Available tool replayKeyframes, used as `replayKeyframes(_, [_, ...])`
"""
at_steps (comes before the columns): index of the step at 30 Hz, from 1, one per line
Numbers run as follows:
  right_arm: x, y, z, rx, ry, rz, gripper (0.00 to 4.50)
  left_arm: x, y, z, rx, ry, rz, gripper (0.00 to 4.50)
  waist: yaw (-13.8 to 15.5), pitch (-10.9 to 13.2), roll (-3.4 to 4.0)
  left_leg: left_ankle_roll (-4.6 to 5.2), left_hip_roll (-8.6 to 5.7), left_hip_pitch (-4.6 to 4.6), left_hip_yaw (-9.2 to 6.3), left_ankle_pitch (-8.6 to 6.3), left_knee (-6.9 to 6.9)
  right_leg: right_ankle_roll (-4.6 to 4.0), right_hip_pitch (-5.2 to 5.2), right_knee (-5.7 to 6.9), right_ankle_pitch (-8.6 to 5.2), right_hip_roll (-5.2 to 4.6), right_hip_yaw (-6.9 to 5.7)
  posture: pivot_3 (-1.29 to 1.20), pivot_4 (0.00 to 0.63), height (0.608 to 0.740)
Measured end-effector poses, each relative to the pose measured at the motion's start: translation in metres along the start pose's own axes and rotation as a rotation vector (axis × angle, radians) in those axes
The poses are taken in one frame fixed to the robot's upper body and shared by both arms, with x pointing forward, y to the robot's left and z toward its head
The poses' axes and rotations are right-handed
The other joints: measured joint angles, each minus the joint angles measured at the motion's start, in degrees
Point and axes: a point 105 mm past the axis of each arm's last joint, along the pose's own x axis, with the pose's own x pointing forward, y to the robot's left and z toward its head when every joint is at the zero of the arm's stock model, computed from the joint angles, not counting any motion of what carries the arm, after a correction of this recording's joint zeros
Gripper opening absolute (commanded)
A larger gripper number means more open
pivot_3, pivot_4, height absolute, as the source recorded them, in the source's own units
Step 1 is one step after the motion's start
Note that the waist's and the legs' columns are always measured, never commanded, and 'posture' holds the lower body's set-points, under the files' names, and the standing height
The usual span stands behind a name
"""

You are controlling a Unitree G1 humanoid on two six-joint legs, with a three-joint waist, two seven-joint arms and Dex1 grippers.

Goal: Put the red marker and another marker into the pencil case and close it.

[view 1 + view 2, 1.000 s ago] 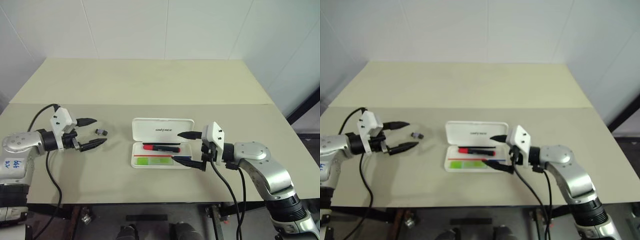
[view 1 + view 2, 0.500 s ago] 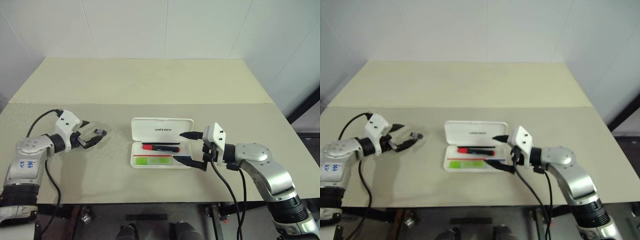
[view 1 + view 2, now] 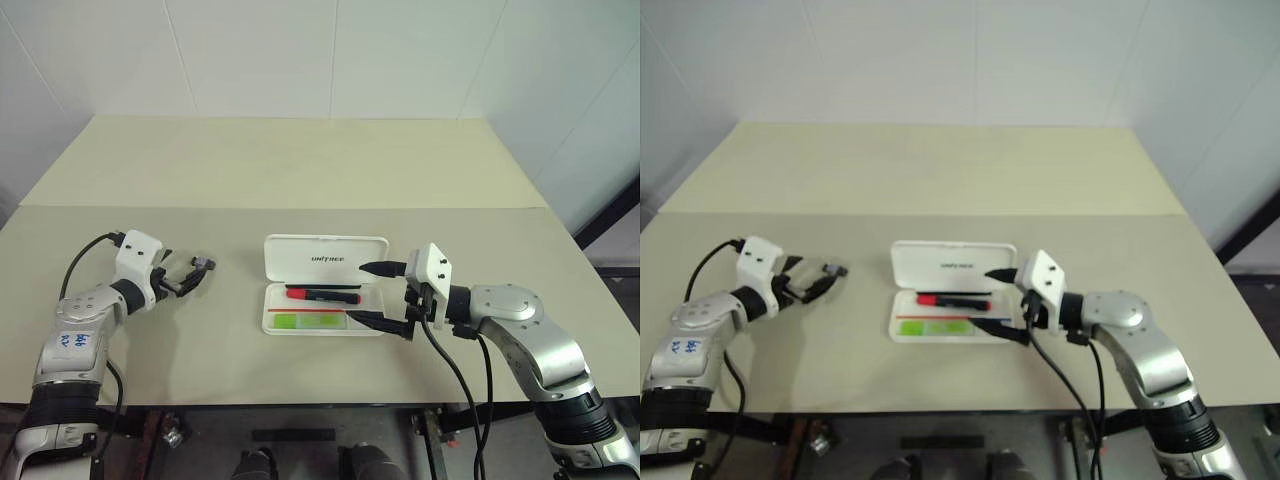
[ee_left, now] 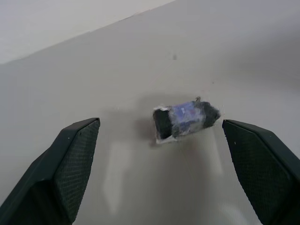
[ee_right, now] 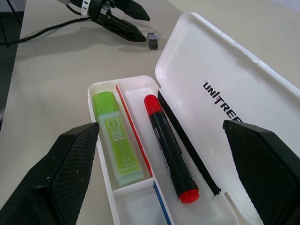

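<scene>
The white pencil case (image 5: 206, 84) lies open on the surface, its lettered lid tilted back. Inside, the red marker (image 5: 168, 147), a black barrel with red ends, lies beside the lime-green highlighter (image 5: 117, 138), a divider between them.

- Small dark block wrapped in clear film with a bluish label (image 4: 185, 119): blurred in the left wrist view; label print unreadable, kind of object cannot be told.
- White hinged hard-plastic pencil case (image 5: 243, 93): lid cut off at the 3 o'clock edge of the right wrist view; dark lettering runs up to the right-hand gripper finger.
- Flat lime-green highlighter (image 5: 116, 137): barrel print too small to read.
- Thin black rod (image 5: 187, 152) beside the black-barrelled red-capped marker (image 5: 168, 147): identity unclear.
</scene>
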Motion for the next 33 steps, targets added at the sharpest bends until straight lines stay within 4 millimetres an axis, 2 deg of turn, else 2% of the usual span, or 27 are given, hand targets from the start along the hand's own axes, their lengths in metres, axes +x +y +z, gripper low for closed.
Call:
replayKeyframes(5, [0.000, 0.000, 0.000, 0.000, 0.000, 0.000, 4.48, -0.001, -0.017, 0.006, 0.057, -0.016, -0.166, 4.50, -0.1, 0.0, 0.00, -0.02, 0.01, 0.02, 0.01, 0.01, 0.00, -0.01, 0.00, 0.01, 0.00, 0.02, 0.00, 0.00, 0.150, 0.740])
replayKeyframes(8, [0.000, 0.000, 0.000, 0.000, 0.000, 0.000, 4.48, -0.003, -0.008, 0.005, 0.127, 0.042, -0.227, 4.50, -0.1, 0.0, 0.00, -0.03, 0.00, 0.03, 0.01, 0.02, 0.00, -0.01, 0.00, 0.01, 0.01, 0.04, 0.00, 0.00, 0.150, 0.740])
replayKeyframes(10, [0.001, 0.000, 0.001, -0.002, -0.001, 0.002, 4.48, -0.002, -0.002, 0.011, 0.164, 0.053, -0.256, 4.50, 0.0, 0.0, 0.00, -0.03, -0.02, 0.03, 0.02, 0.03, 0.01, -0.01, 0.01, 0.00, 0.01, 0.03, 0.00, 0.00, 0.150, 0.740])
replayKeyframes(17, [0.003, -0.001, 0.004, -0.010, -0.007, 0.008, 4.48, 0.019, 0.014, 0.034, 0.308, 0.106, -0.311, 4.50, 0.6, 0.0, 0.00, -0.02, -0.04, -0.08, 0.01, 0.02, 0.00, 0.00, -0.06, -0.07, 0.01, 0.04, -0.02, 0.00, 0.150, 0.740])
replayKeyframes(23, [0.004, -0.003, 0.005, -0.015, -0.009, 0.006, 4.48, 0.031, 0.006, 0.047, 0.375, 0.227, -0.461, 4.50, 0.9, 0.0, 0.00, -0.01, -0.04, -0.26, 0.02, 0.02, 0.04, 0.01, -0.19, -0.08, 0.01, 0.08, -0.03, 0.00, 0.150, 0.740])
replayKeyframes(28, [0.004, -0.003, 0.005, -0.015, -0.009, 0.000, 4.48, 0.029, 0.006, 0.043, 0.375, 0.335, -0.539, 4.50, 1.0, 0.0, 0.00, -0.01, -0.02, -0.48, -0.05, 0.02, 0.10, 0.02, -0.37, -0.02, 0.01, 0.10, -0.09, 0.00, 0.150, 0.740])
replayKeyframes(33, [0.004, -0.004, 0.005, -0.015, -0.008, -0.004, 4.48, 0.027, 0.012, 0.057, 0.437, 0.430, -0.549, 4.50, 1.5, 0.0, 0.00, -0.01, -0.05, -0.51, -0.06, 0.02, 0.12, 0.02, -0.36, -0.06, 0.01, 0.08, -0.10, 0.00, 0.150, 0.740])
